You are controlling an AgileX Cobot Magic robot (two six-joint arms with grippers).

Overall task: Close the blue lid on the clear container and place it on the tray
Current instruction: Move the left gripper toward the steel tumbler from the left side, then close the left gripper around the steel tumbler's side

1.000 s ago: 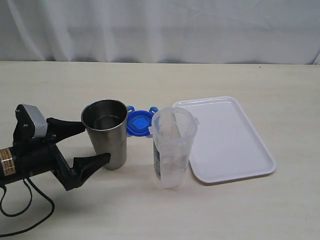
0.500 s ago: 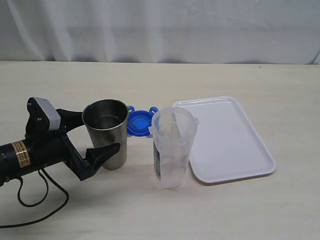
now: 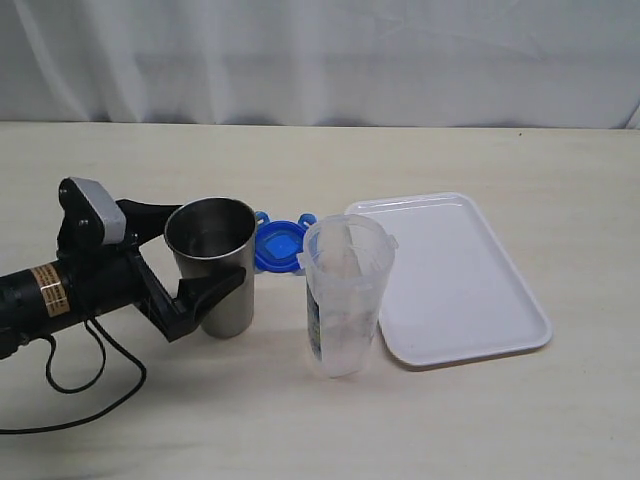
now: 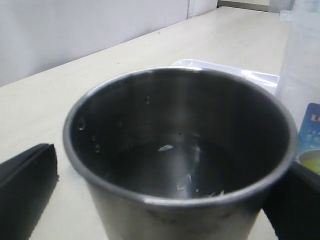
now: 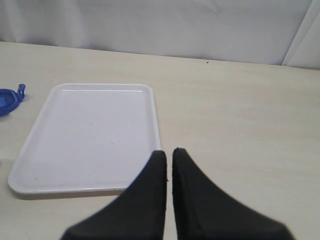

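The clear container [image 3: 345, 295] stands upright and lidless in the middle of the table, its blue-green label [image 4: 310, 130] showing in the left wrist view. Behind it, the blue lid [image 3: 277, 245] lies flat on the table, and its edge [image 5: 7, 101] also shows in the right wrist view. Just right of the container lies the white tray [image 3: 450, 275], seen bare in the right wrist view [image 5: 90, 135]. My left gripper [image 3: 195, 255] is open, with one finger on each side of the grey steel cup [image 4: 180, 150]. My right gripper [image 5: 169, 152] is shut on nothing, near the tray's corner.
The steel cup [image 3: 212, 265] stands left of the container and in front of the lid, with a little water inside. The left arm's black cable [image 3: 90, 385] trails over the front left of the table. A white curtain hangs behind the table.
My left gripper has moved right and slightly up until its open fingers flank the steel cup. The cup, the lid, the container and the tray have not moved.
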